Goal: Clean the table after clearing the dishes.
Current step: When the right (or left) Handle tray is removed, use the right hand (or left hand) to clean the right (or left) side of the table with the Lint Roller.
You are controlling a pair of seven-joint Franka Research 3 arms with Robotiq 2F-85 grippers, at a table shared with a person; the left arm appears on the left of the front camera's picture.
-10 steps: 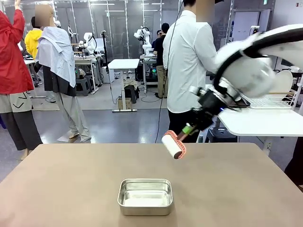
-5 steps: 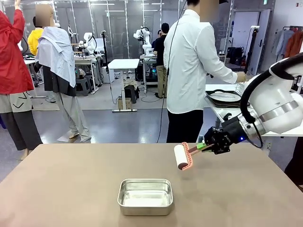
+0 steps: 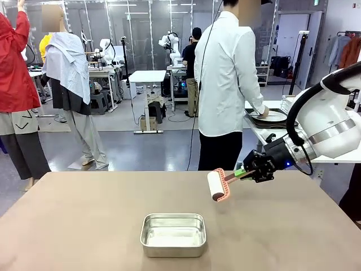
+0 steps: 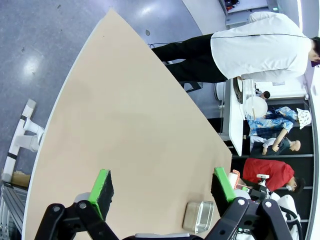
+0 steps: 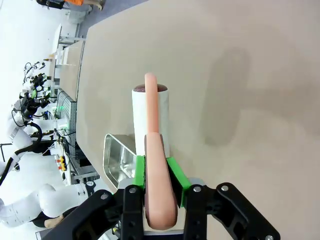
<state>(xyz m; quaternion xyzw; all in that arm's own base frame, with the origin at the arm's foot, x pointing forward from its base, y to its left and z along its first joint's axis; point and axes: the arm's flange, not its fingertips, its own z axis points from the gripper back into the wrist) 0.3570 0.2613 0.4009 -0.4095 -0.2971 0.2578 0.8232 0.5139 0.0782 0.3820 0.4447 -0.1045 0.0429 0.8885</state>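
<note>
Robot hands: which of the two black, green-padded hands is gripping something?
The right hand, shut on the pink handle of a white lint roller. The left hand differs: its green pads stand wide apart with nothing between them.

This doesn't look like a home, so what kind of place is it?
Probably a robotics lab: the right end effector holds a lint roller over the table, with workbenches on a bare grey floor behind.

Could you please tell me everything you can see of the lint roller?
The lint roller has a white cylindrical roll on a pinkish-orange, plastic-looking frame and handle. The right gripper is shut on the handle. The roller hangs tilted over the table, beyond the pan, seemingly not touching the top.
</note>
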